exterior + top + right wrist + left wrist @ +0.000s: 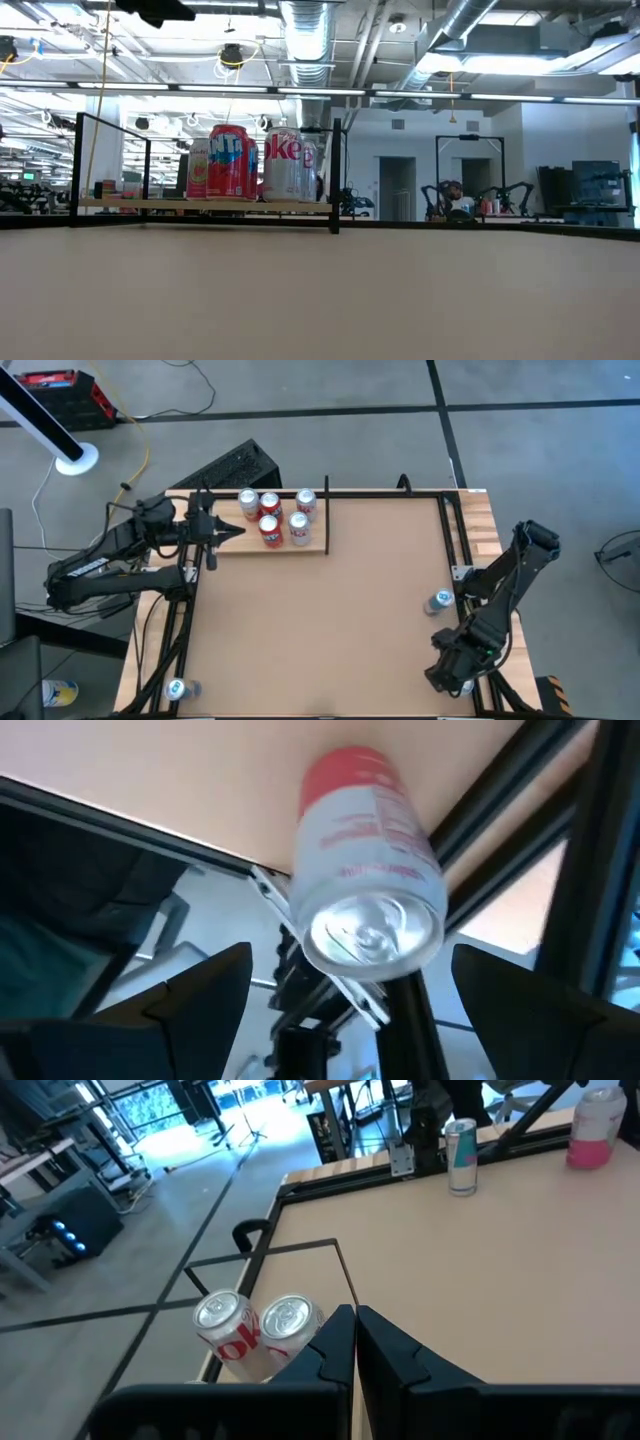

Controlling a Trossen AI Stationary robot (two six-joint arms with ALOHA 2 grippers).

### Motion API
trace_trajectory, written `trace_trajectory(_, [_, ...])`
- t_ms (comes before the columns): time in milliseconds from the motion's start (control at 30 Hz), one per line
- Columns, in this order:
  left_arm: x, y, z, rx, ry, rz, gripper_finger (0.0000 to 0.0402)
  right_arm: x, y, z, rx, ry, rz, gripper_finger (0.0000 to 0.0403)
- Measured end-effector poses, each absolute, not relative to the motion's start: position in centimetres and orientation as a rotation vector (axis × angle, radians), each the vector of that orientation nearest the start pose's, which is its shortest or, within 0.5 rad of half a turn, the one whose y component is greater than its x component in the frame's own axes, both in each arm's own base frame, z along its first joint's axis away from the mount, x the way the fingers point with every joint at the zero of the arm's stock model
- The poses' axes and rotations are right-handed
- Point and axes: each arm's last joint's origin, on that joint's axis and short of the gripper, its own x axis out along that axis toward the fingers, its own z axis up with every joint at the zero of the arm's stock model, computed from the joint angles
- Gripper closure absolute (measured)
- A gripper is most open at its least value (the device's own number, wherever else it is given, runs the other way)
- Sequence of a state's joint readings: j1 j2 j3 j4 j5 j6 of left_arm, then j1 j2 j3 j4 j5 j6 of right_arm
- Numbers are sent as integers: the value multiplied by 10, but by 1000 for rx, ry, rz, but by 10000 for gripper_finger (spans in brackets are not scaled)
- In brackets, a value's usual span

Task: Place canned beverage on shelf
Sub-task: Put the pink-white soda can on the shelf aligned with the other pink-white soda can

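The shelf (300, 547), a pale-wood panel edged by black rods, stands at the table's far left and shows in the low view (200, 205). Several red and silver cans (272, 518) stand upright on it. My left gripper (232, 532) is shut and empty at the shelf's left end, to the left of the cans (258, 1335). My right gripper (455, 680) is open at the table's near right corner. A pink-and-white can (368, 870) stands between its spread fingers, with a gap showing on each side; it also shows in the left wrist view (597, 1125).
A slim can with a blue top (440, 600) stands by the right edge, near the black frame rods (450, 530). Another can (178, 688) sits at the near left corner. The brown tabletop (340, 630) between the shelf and the right arm is bare.
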State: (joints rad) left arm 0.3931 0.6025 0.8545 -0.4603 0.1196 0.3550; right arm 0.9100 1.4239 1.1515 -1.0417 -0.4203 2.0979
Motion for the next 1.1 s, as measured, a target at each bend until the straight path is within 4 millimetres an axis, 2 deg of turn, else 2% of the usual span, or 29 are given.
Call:
trace_trajectory(300, [112, 43, 350, 296, 257, 231, 401, 145, 208, 252, 1122, 1839, -695, 35])
trace_trajectory(633, [112, 43, 350, 296, 257, 230, 402, 147, 212, 235, 1159, 1852, -607, 37])
trace_trajectory(733, [112, 43, 349, 296, 257, 230, 401, 147, 211, 234, 1155, 1877, -606, 53])
trace_trajectory(933, [112, 43, 349, 296, 257, 230, 402, 148, 209, 232, 1129, 1887, -552, 118])
trace_trajectory(1100, [112, 43, 349, 296, 257, 230, 401, 160, 195, 230, 1107, 1826, -551, 121])
